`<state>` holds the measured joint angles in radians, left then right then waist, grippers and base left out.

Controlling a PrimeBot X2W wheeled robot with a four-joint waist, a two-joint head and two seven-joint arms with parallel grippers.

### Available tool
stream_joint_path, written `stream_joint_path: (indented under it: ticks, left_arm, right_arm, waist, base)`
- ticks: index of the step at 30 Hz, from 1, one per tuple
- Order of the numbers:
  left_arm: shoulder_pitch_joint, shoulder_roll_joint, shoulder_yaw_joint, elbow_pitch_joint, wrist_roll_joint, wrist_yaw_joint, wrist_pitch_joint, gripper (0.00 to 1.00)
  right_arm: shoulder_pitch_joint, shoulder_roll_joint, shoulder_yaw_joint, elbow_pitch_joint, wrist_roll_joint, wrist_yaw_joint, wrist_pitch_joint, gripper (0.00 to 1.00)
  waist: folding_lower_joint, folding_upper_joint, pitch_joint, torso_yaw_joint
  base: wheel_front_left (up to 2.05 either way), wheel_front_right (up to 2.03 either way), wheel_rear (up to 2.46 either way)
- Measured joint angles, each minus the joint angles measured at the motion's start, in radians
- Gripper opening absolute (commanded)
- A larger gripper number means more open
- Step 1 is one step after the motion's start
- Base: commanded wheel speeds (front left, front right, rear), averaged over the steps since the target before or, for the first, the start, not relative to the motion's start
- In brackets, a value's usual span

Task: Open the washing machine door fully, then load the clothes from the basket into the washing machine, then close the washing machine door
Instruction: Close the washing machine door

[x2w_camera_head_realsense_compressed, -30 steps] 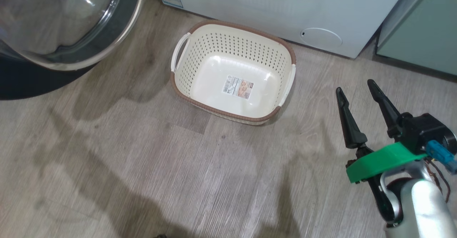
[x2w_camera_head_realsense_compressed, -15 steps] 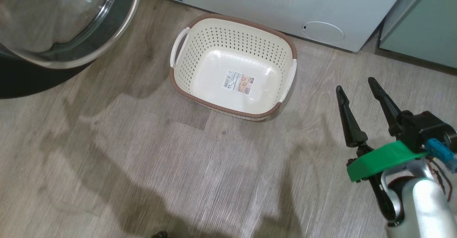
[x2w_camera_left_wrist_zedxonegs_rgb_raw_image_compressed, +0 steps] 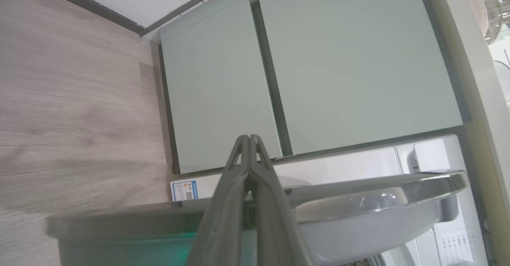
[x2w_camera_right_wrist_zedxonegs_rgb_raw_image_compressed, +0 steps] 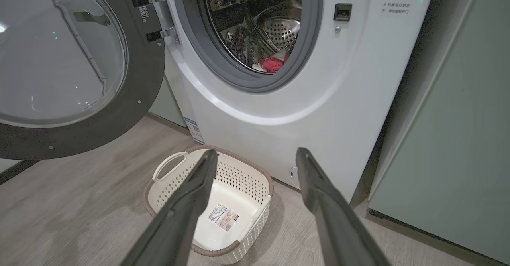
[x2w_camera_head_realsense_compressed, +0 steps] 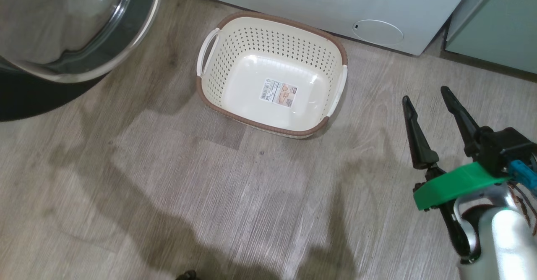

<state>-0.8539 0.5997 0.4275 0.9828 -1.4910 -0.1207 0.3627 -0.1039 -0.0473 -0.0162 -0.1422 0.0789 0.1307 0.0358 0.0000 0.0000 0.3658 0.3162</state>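
- My right gripper (x2w_camera_head_realsense_compressed: 425,94) hangs low at the right of the head view, its two dark fingers spread wide with nothing between them.
- In the right wrist view those fingers (x2w_camera_right_wrist_zedxonegs_rgb_raw_image_compressed: 187,202) frame the basket (x2w_camera_right_wrist_zedxonegs_rgb_raw_image_compressed: 239,174), which sits below and beyond them; I touch nothing.
- My left gripper (x2w_camera_left_wrist_zedxonegs_rgb_raw_image_compressed: 249,137) has its fingers pressed together, tip to tip, clamped on nothing that I can see.
- The left wrist view looks past those tips at pale green cabinets (x2w_camera_left_wrist_zedxonegs_rgb_raw_image_compressed: 318,78), with a blue sticker (x2w_camera_left_wrist_zedxonegs_rgb_raw_image_compressed: 184,190) just below them.
- The basket (x2w_camera_head_realsense_compressed: 251,45) stands on the wooden floor (x2w_camera_head_realsense_compressed: 209,187) just in front of the washing machine (x2w_camera_head_realsense_compressed: 319,7). The paper label (x2w_camera_head_realsense_compressed: 279,92) on its bottom is in plain sight.
- The washing machine door (x2w_camera_right_wrist_zedxonegs_rgb_raw_image_compressed: 135,86) is swung wide on its hinge to the left of the drum mouth, glass bowl facing out. It hangs over the floor to the left of the basket.
- The clothes (x2w_camera_right_wrist_zedxonegs_rgb_raw_image_compressed: 273,63) show as a patch of red low inside the steel drum, behind the grey gasket (x2w_camera_right_wrist_zedxonegs_rgb_raw_image_compressed: 223,70).
- A round service flap (x2w_camera_head_realsense_compressed: 377,32) sits low on the machine's front, beyond the basket's right end.
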Motion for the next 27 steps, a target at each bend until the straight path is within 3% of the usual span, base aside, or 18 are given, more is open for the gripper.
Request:
stream_joint_path:
  ticks: [27]
  left_arm:
    - [0.210,-0.049,0.004,-0.249,-0.155,-0.008,0.431,0.00]
  right_arm:
    - [0.000,0.000,-0.006,0.045,0.044,0.000,-0.048,1.00]
  waist:
    - [0.0000,0.0000,-0.071,0.007]
  base:
    - [0.00,0.00,0.00]
